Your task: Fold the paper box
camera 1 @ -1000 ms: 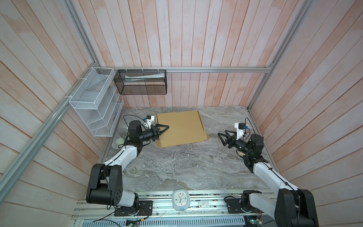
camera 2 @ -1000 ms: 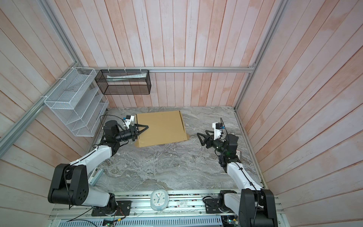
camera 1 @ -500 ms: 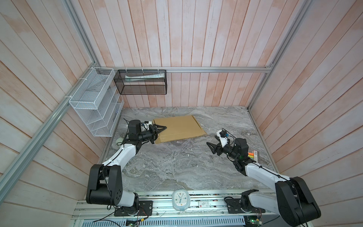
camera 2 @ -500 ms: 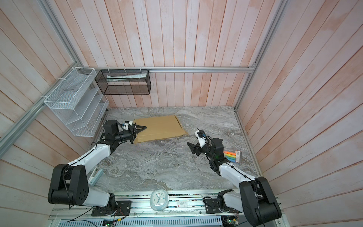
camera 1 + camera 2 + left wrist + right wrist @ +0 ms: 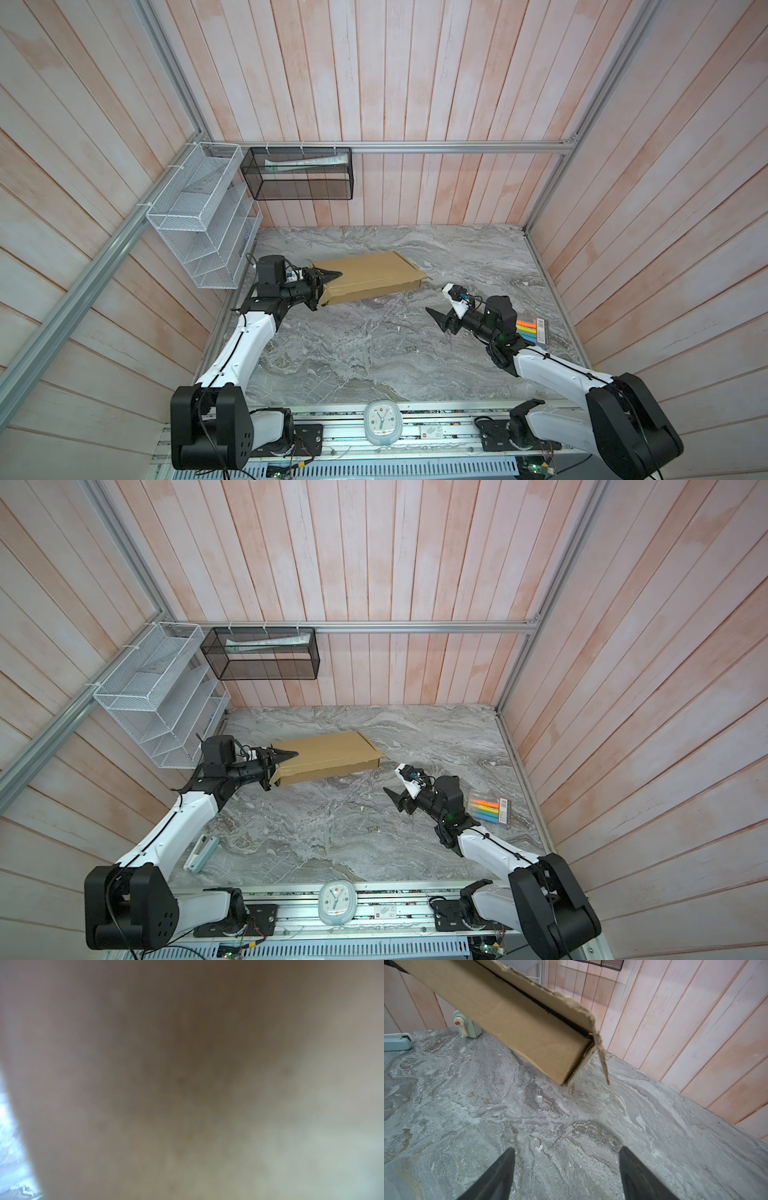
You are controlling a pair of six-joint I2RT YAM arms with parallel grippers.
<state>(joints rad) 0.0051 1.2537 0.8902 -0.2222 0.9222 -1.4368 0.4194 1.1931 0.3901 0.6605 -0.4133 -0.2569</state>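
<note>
Paper box was held up above the back-left part of the marble table, near its left edge, where a second earlier it had been tipped up with its lid facing the cameras. The left gripper held the box's left end, jaws partly closed with one finger over the lid and the other at the front corner, and cardboard blurred out its wrist view. The lid's ragged front flap overhung the front wall untucked, so the fold looked nearly done but not locked. The right gripper, wide open and empty, had swung in from the right edge to hang low near the table's middle, well apart from the paper box, uncovering a pack of coloured markers by that edge.
</note>
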